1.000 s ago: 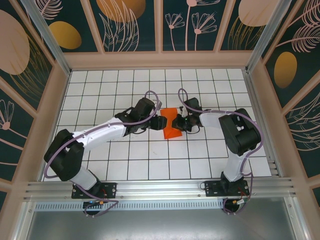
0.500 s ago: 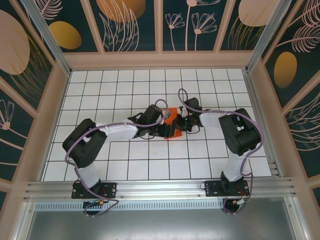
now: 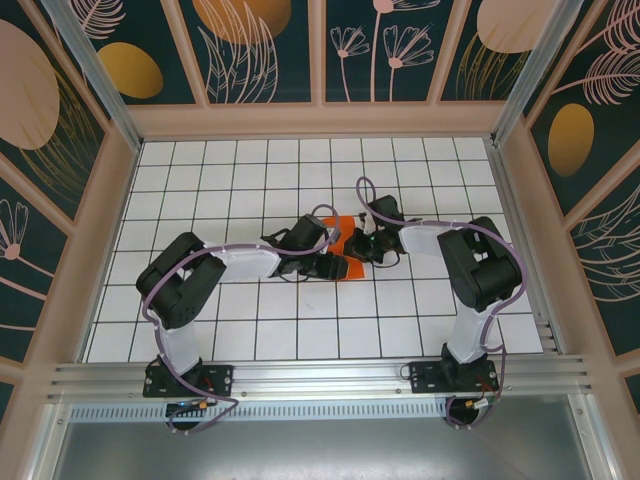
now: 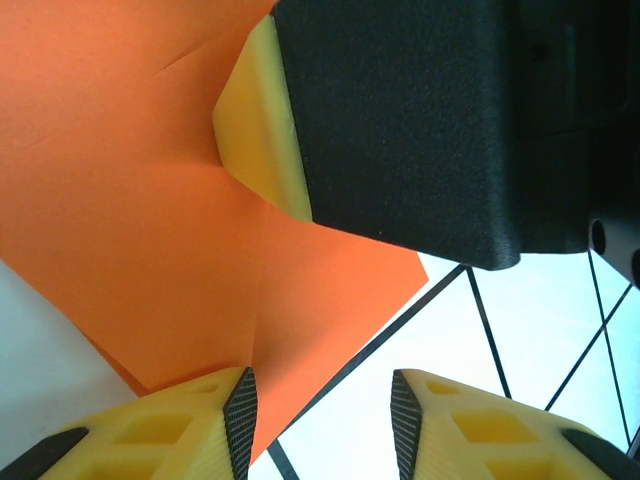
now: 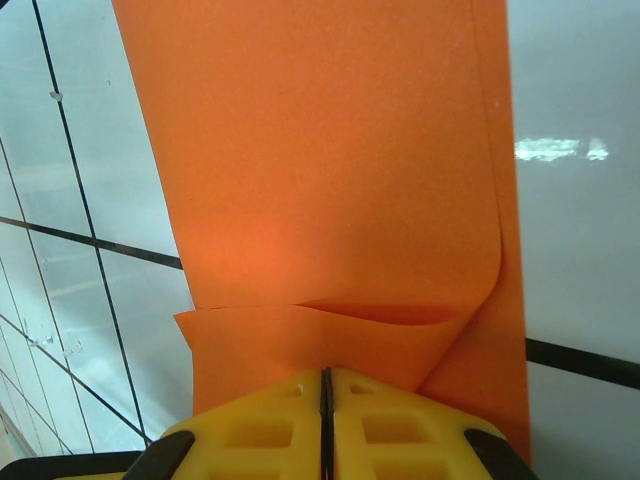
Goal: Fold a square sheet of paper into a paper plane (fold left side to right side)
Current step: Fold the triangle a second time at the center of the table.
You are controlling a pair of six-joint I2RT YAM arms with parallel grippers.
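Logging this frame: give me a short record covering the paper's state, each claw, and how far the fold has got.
paper: orange paper sheet on the gridded table, one layer curled over onto another
right claw: shut, pressing down on the sheet
left claw: open, low at the sheet's edge
fold: layer bent over but not pressed flat; no plane shape yet

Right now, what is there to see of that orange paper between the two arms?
The sheet of paper is thin, matte and bright orange, lying on the white gridded table. One side is folded over, its flap curling up; faint creases show. The right gripper presses down on the sheet; the left gripper stands open at a corner.
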